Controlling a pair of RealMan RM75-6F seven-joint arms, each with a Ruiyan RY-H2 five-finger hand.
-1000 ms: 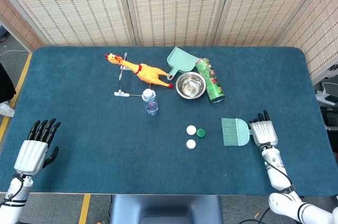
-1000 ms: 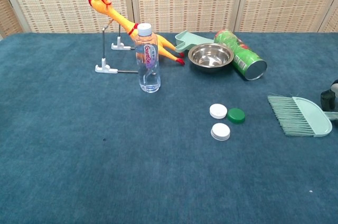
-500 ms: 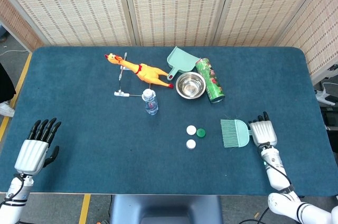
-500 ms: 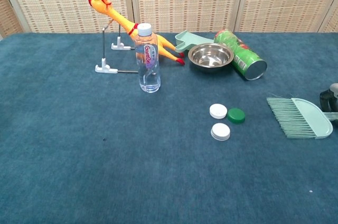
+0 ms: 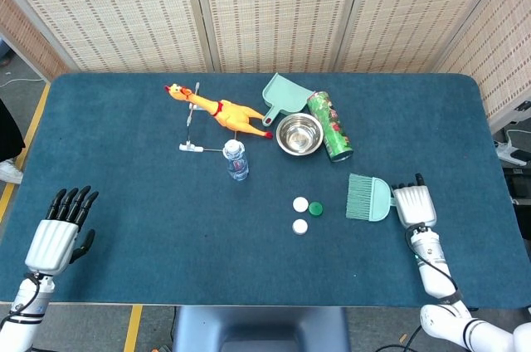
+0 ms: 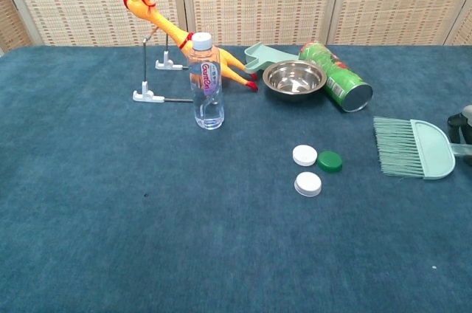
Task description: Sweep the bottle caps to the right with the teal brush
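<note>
Closest to the robot's edge, the left hand (image 5: 55,234) hovers above the blue surface (image 5: 149,202) off at the left corner, fingers (image 5: 70,199) stretched out and spread a bit, nothing in them. Over at the other side the right hand (image 5: 413,206) has the handle of the teal brush (image 5: 368,198), and the fingers look wrapped around it, though the chest camera only catches a dark sliver of that hand at the frame edge. The brush lies flat-ish with its bristles pointing left, toward the caps.

A little further in and left of the bristles sit the three bottle caps: a white cap (image 6: 307,184) nearest, another white cap (image 6: 304,155) behind it, and a green cap (image 6: 330,162) right beside that one. None of them touch the brush.

Past those stands a small water bottle (image 6: 206,81), upright. Further back there's a steel bowl (image 6: 294,77), a green can (image 6: 335,86) lying on its side just right of it, a teal dustpan (image 5: 282,94) behind the bowl, and a rubber chicken (image 6: 173,31) propped near a little metal stand (image 6: 150,69).
</note>
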